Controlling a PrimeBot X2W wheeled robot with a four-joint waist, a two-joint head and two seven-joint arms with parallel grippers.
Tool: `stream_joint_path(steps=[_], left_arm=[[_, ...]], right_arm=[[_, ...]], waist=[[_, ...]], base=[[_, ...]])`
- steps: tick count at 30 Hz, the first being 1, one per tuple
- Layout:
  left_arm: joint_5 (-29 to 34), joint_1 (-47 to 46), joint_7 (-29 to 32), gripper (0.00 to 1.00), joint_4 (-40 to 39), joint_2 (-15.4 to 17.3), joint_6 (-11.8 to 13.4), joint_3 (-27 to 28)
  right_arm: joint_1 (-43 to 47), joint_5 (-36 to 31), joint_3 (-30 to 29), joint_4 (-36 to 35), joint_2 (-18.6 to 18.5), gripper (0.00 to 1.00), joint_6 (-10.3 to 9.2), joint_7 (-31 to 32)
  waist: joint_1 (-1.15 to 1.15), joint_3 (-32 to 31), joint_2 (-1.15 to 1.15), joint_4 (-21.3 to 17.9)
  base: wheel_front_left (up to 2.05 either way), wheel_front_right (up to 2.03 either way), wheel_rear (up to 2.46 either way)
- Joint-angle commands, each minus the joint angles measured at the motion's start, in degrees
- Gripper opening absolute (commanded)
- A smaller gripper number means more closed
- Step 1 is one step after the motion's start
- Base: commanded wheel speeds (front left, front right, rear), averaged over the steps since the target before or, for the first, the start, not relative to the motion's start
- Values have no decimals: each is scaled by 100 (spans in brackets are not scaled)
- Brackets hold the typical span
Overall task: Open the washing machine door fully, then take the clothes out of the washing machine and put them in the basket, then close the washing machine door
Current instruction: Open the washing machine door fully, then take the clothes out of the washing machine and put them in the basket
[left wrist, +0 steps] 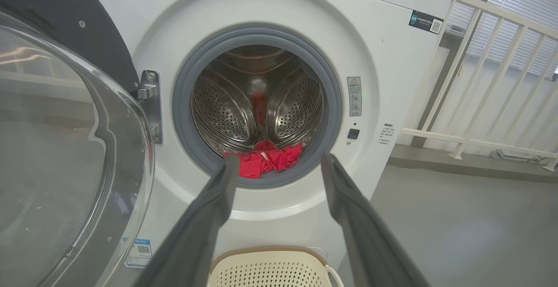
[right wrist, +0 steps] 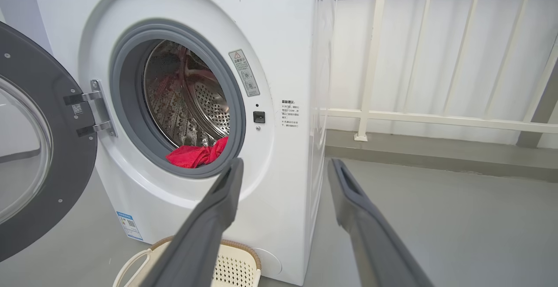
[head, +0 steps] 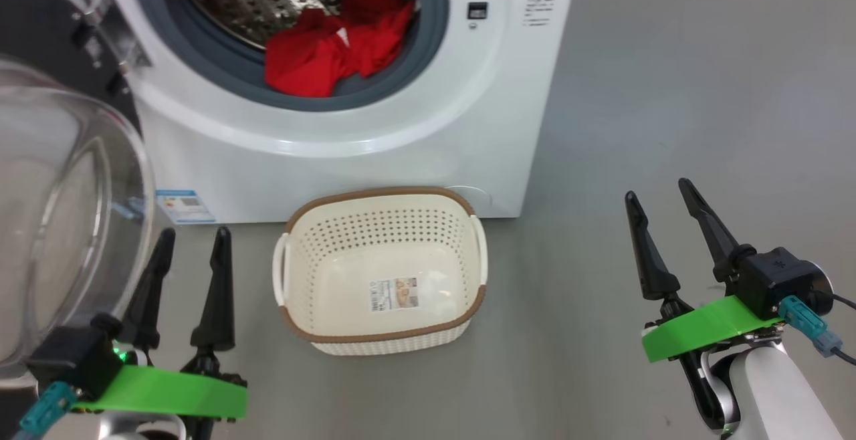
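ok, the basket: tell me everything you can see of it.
The basket is small, cream-white plastic, a rounded rectangle with perforated walls, a brown woven-look rim and pale loop handles on both sides. A paper label sits on its inner bottom. It stands upright, otherwise empty, on the grey floor, just in front of the washing machine. Whether it touches the machine is unclear.

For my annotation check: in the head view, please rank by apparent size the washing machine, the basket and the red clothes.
1. washing machine, largest
2. basket
3. red clothes, smallest, though they lie farther from the camera
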Motion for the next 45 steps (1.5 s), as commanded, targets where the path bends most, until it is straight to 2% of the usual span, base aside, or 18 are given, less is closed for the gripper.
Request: stream_joint_path(steps=[1,6,12,25,45], left_arm=[[-16,-23,-68,100,-160,105,-17,204],[-39,293,-80,100,-258,82,81,248],[-294,620,-60,100,-275,25,9,301],[-69,1073,-84,100,-203,198,146,266],[-75,1188,-150,100,-133,261,336,350]], right_arm=[[-9,29,144,-181,15,100,35,-36],[150,100,199,-295,15,100,35,-36],[306,-11,322,-317,15,100,35,-36],[749,-49,132,-333,15,100,35,-37],[804,-86,71,-289,15,100,35,-37]], waist=[[0,8,0,-196],[0,-63,0,-376],[0,-244,0,-503],[0,-607,0,-574],[0,-650,0,-622]], base=[[0,0,0],[0,0,0],[0,0,0],[0,0,0],[2,-2,0]])
